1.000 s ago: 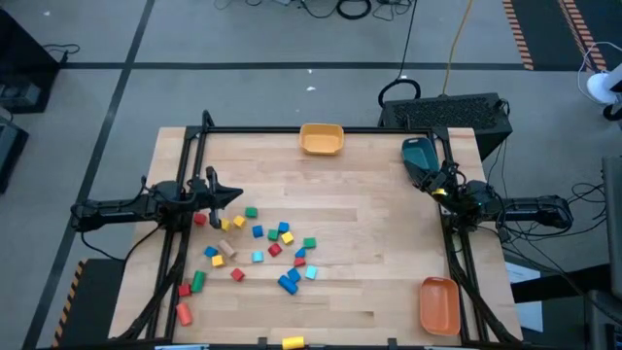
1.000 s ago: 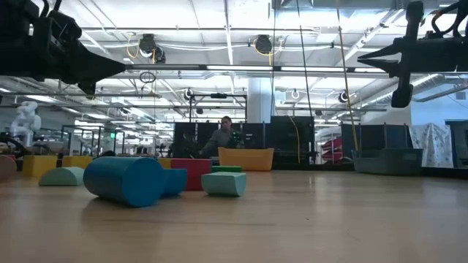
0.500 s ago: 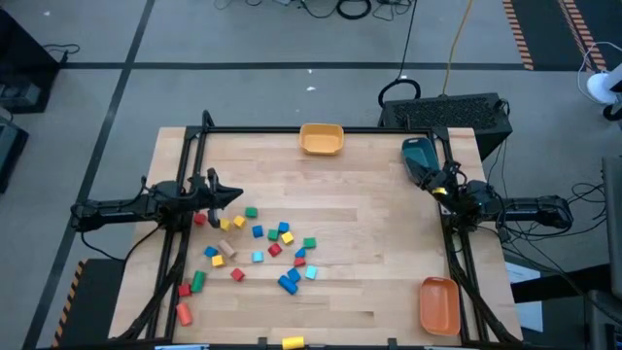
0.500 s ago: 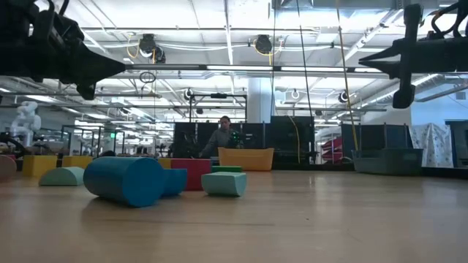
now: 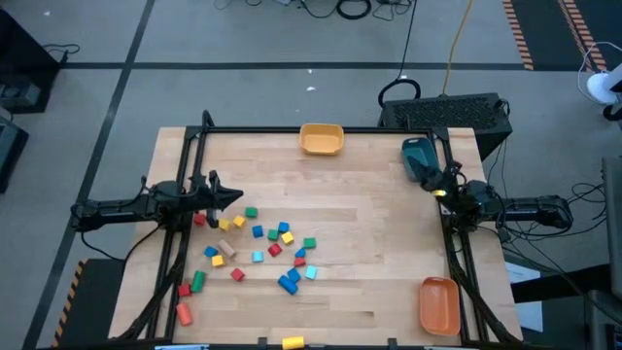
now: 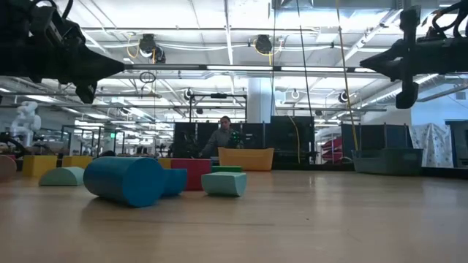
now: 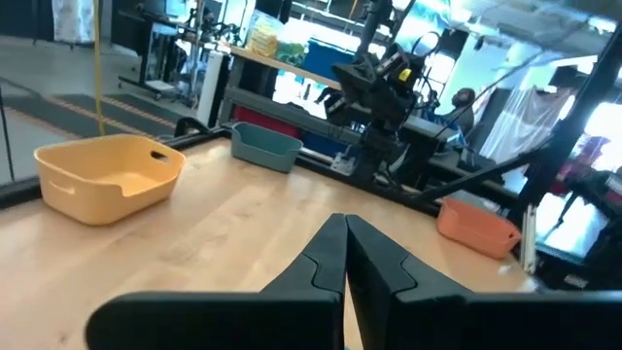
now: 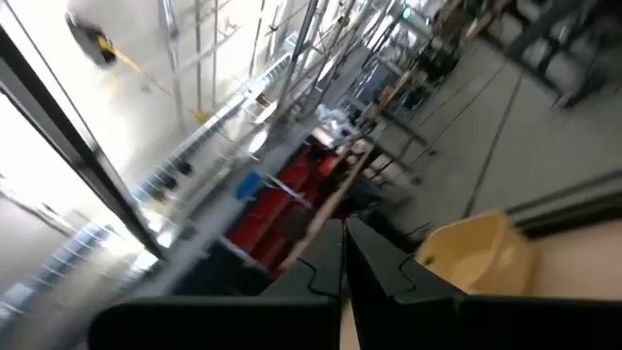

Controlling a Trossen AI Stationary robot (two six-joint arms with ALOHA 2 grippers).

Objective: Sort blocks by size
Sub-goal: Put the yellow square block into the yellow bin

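Observation:
Several small wooden blocks (image 5: 255,243) in red, blue, cyan, green, yellow and plain wood lie scattered on the table's left half. The low view shows a blue cylinder (image 6: 124,180), a cyan block (image 6: 224,183) and a red block (image 6: 190,172) close up. My left gripper (image 5: 236,194) is shut and empty. It hovers above the far left edge of the scatter, and its wrist view (image 7: 345,233) shows its fingers together. My right gripper (image 5: 429,176) is shut and empty, in the air beside the teal bin (image 5: 419,156) at the table's right edge.
A yellow bin (image 5: 322,138) stands at the far edge's middle and an orange bin (image 5: 438,303) at the near right corner. One yellow block (image 5: 293,342) lies at the near edge. A dark frame rail (image 5: 311,130) borders the table. A person (image 6: 221,137) sits far behind.
My right gripper has turned a little at the wrist beside the teal bin, staying shut. The blocks have not moved.

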